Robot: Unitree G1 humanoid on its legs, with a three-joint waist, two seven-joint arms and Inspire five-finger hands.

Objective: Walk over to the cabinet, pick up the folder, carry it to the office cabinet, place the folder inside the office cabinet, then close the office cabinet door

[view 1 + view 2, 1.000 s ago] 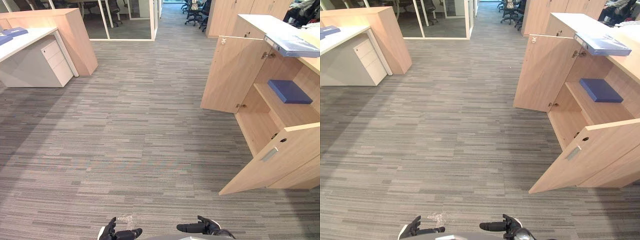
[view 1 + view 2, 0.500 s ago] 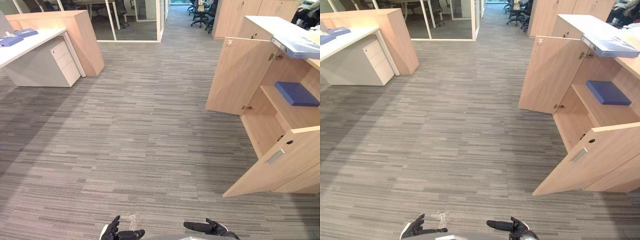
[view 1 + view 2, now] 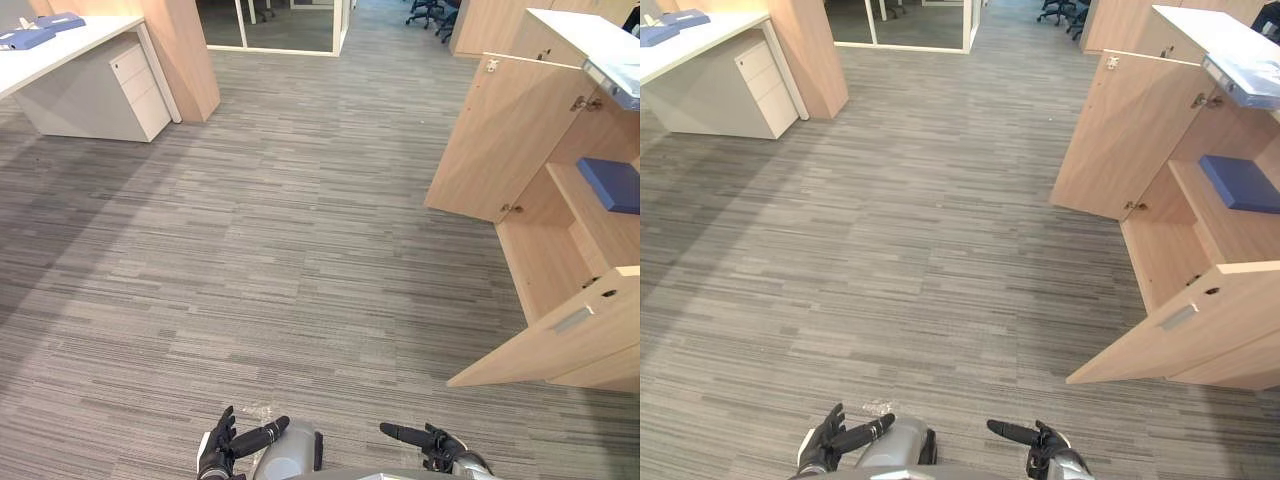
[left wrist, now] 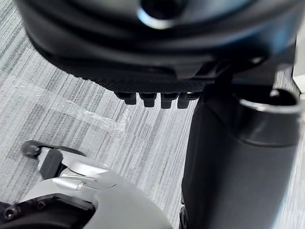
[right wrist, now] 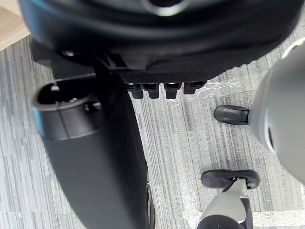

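The light wood office cabinet (image 3: pixel 560 225) stands at the right with both doors swung open. One dark blue folder (image 3: pixel 612 185) lies flat on its inner shelf. A pale blue folder (image 3: pixel 618 78) rests on the cabinet's top, overhanging the edge. More blue folders (image 3: pixel 28 36) lie on the white desk (image 3: pixel 75 45) at the far left. Low at the view's bottom edge, my left hand (image 3: pixel 225 448) and my right hand (image 3: pixel 430 442) hang over the carpet, both open and holding nothing. The left wrist view looks past straight fingers (image 4: pixel 153 99) at bare carpet, as does the right wrist view past its fingers (image 5: pixel 162 89).
The far cabinet door (image 3: pixel 500 140) and the near door (image 3: pixel 565 335) jut out into the grey carpet at the right. A white drawer unit (image 3: pixel 125 85) and a wooden partition (image 3: pixel 185 55) stand far left. Glass walls and office chairs (image 3: pixel 432 12) lie beyond.
The camera has moved: the whole scene has shifted, and the cabinet now sits further right and closer. Both hands stay low and empty, a little more in view.
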